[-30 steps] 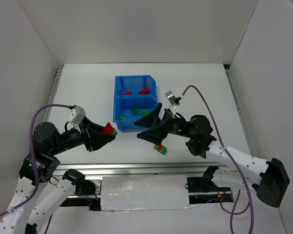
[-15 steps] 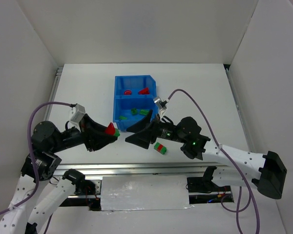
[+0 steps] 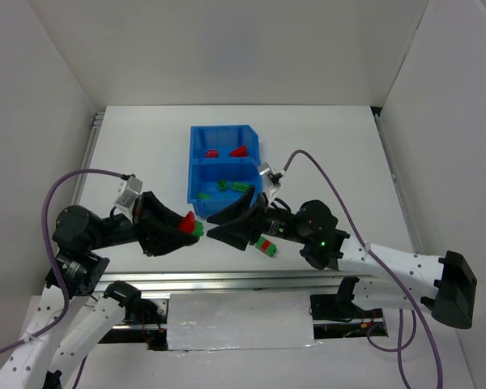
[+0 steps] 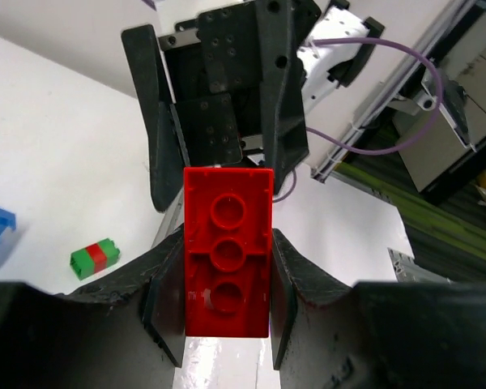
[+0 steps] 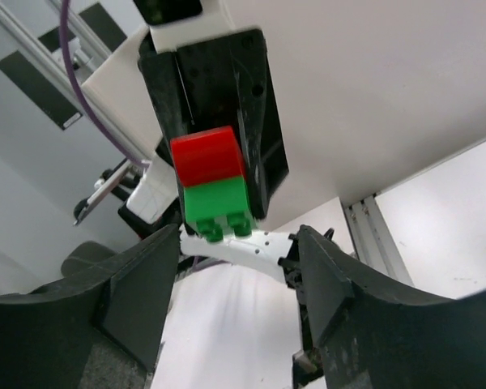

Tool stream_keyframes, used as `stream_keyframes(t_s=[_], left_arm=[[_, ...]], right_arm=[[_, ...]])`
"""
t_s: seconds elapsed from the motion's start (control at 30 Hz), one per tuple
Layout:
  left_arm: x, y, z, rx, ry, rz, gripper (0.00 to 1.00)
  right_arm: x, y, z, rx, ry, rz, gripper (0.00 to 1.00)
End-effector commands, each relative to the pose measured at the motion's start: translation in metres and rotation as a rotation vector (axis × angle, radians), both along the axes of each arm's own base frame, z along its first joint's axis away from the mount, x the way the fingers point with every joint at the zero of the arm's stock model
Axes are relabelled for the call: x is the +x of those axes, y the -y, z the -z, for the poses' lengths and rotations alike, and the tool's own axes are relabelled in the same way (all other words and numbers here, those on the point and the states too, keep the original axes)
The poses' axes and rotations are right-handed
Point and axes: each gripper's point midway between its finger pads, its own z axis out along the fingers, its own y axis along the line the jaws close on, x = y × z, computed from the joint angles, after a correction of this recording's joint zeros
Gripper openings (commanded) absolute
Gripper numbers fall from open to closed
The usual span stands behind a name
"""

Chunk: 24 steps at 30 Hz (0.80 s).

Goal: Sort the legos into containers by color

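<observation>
Left wrist view: red-green lego pair (image 4: pixel 227 271) clamped between fingers of left gripper (image 4: pixel 227 312), raised above the table (image 3: pixel 146 146). Facing it tip to tip, right gripper (image 3: pixel 215 226), jaws apart; the green end not yet held. Beside that gripper, 1 green-red-green stack (image 3: pixel 265 245) lying on the table. Beyond, blue bin (image 3: pixel 191 162): red legos (image 3: pixel 238 151) in far compartment, green legos (image 3: pixel 233 186) in near compartment.
</observation>
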Motion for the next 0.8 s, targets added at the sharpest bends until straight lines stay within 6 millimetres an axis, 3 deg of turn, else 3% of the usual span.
stream_keyframes(t_s=[0.0,0.07,0.1,0.17,0.43,0.5,0.57,0.63,0.77], left_arm=[[-0.014,0.003,-0.009,-0.065,0.049,0.09,0.0],[-0.01,0.006,-0.002,-0.053,0.03,0.115,0.0],[-0.009,0.007,-0.002,-0.032,0.03,0.117,0.0],[-0.003,0.008,0.002,0.0,0.015,0.111,0.0],[-0.003,0.007,-0.004,-0.006,0.047,0.092,0.0],[0.0,0.006,-0.002,0.001,0.03,0.068,0.0],[-0.004,0.006,-0.007,-0.022,0.029,0.086,0.0],[-0.008,0.006,-0.005,-0.033,0.032,0.104,0.0],[-0.01,0.006,-0.007,-0.063,0.029,0.107,0.0]], right_arm=[[0.004,0.012,-0.022,0.11,0.054,0.074,0.67],[0.004,0.01,-0.023,0.102,0.075,0.075,0.64],[0.006,0.003,-0.026,0.069,0.077,0.064,0.55],[0.001,-0.003,-0.029,0.036,0.105,0.027,0.49],[-0.01,-0.008,-0.019,0.032,0.134,-0.041,0.55],[-0.017,-0.007,-0.018,0.048,0.144,-0.073,0.64],[-0.019,-0.008,-0.014,0.047,0.136,-0.091,0.68],[-0.02,-0.009,-0.011,0.049,0.123,-0.1,0.67],[-0.026,-0.009,-0.008,0.086,0.112,-0.14,0.53]])
